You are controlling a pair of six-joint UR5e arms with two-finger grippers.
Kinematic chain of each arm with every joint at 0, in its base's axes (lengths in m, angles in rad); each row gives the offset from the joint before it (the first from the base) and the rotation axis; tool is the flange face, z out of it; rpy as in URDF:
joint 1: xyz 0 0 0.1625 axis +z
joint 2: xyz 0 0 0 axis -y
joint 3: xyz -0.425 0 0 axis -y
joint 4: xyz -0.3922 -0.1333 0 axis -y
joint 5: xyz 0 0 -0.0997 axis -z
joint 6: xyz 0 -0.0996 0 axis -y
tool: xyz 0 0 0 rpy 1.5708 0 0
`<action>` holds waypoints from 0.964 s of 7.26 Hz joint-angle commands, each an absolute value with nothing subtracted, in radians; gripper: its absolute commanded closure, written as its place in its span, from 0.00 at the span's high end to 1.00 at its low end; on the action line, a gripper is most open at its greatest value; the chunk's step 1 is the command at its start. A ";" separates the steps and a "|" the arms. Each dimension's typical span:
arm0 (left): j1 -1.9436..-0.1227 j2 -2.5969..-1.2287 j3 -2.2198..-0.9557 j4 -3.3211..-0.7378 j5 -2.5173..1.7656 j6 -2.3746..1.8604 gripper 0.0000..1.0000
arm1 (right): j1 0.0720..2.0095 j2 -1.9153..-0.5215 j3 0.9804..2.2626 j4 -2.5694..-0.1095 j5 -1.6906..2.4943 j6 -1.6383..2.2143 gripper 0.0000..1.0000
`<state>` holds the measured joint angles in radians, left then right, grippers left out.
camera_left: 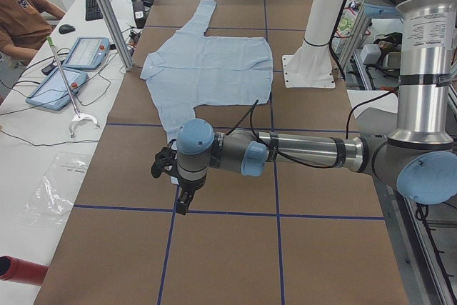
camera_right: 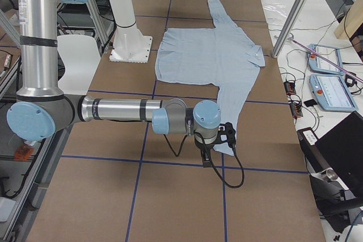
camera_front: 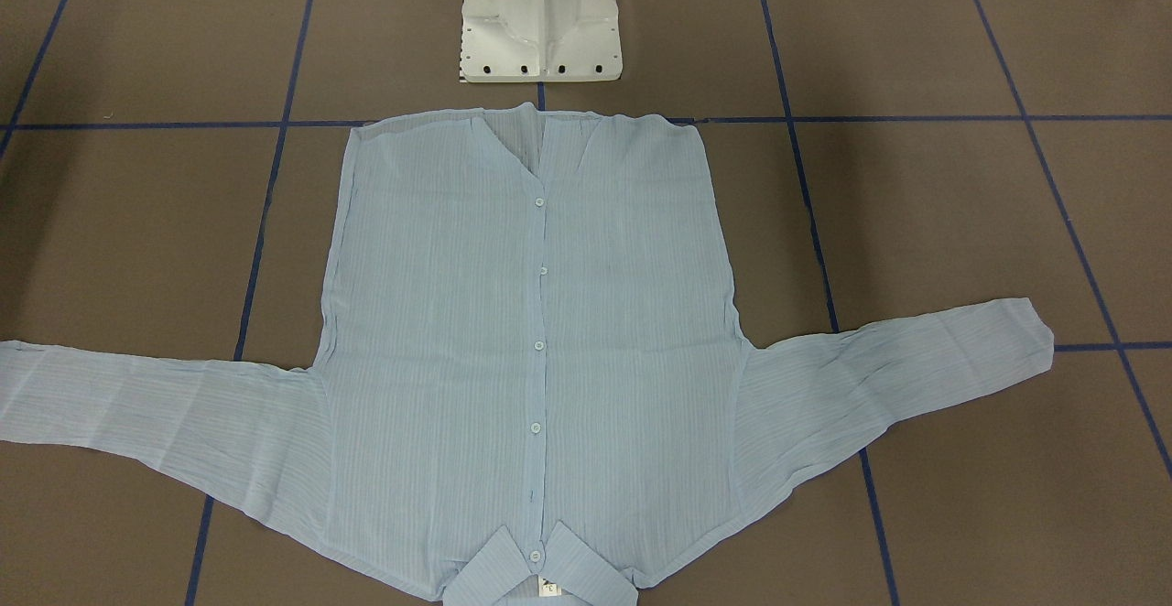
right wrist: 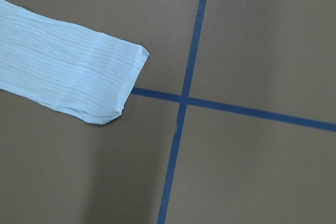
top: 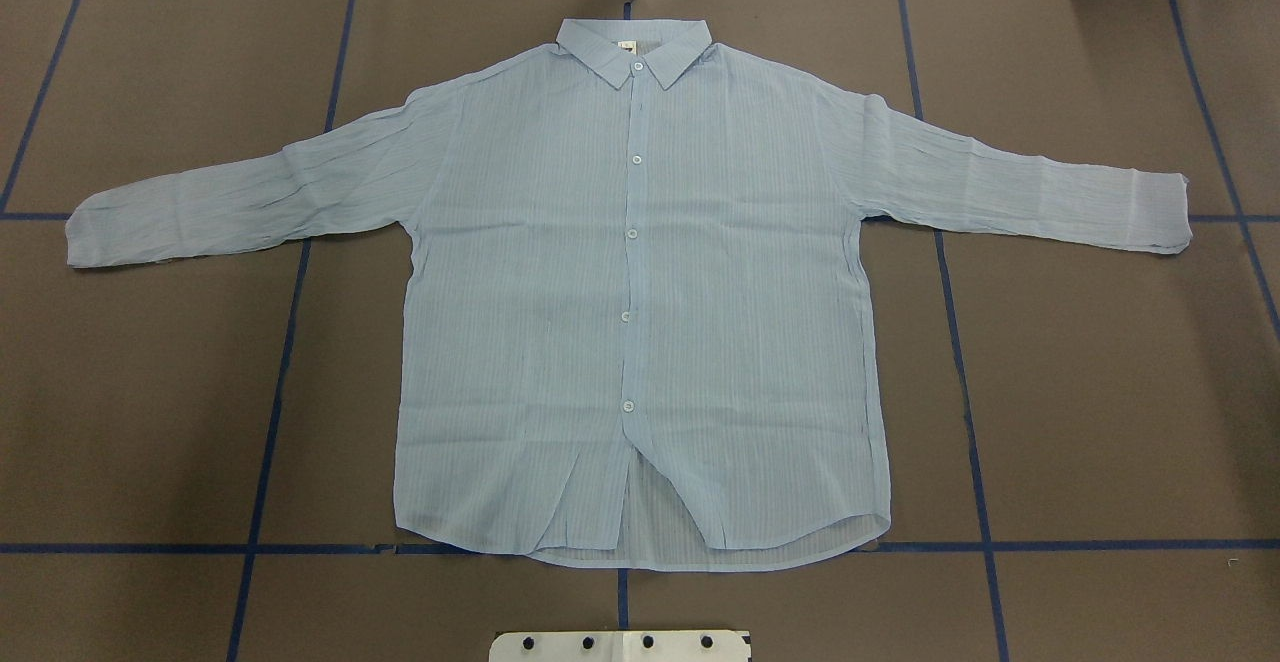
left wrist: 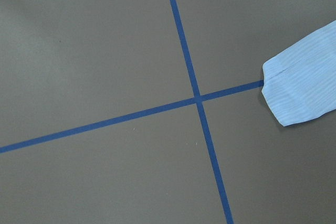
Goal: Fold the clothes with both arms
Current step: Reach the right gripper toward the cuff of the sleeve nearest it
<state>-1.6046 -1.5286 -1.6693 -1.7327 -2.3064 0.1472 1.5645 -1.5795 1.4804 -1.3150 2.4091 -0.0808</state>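
The clothes are one pale-blue striped button-front shirt [top: 520, 292], spread flat and face up on the brown table, both sleeves stretched out sideways, collar at the far edge from the robot. It also lies in the front view [camera_front: 430, 331]. My left gripper [camera_left: 182, 198] hangs above the table just past the near sleeve's end; the left wrist view shows only that cuff [left wrist: 304, 80]. My right gripper [camera_right: 218, 143] hovers past the other sleeve's end, whose cuff [right wrist: 100, 80] shows in the upper left of its wrist view. I cannot tell whether either gripper is open or shut.
A white pedestal base [camera_front: 540, 20] stands at the shirt's hem side. Blue tape lines [top: 960, 342] grid the table. A side desk holds tablets [camera_left: 68, 69] and cables, with a person [camera_left: 21, 8] seated there. Metal posts [camera_right: 295, 15] stand at the table's edge.
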 commanded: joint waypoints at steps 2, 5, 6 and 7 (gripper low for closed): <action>-1.603 -1.549 -1.634 -1.830 -2.309 0.124 1.00 | 1.427 -1.493 1.281 -0.990 2.421 0.187 1.00; -1.603 -1.549 -1.614 -1.860 -2.307 0.080 0.99 | 1.306 -1.442 1.255 -0.988 2.349 0.322 0.99; -1.603 -1.549 -1.612 -1.862 -2.307 0.080 1.00 | 1.274 -1.413 1.229 -0.988 2.323 0.345 0.99; -1.603 -1.549 -1.614 -1.864 -2.309 0.081 1.00 | 1.255 -1.378 1.185 -0.988 2.303 0.356 0.99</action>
<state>-1.6030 -1.5495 -1.6139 -1.8590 -2.3076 0.0809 1.2850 -1.4162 1.2285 -0.9883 2.3307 0.3304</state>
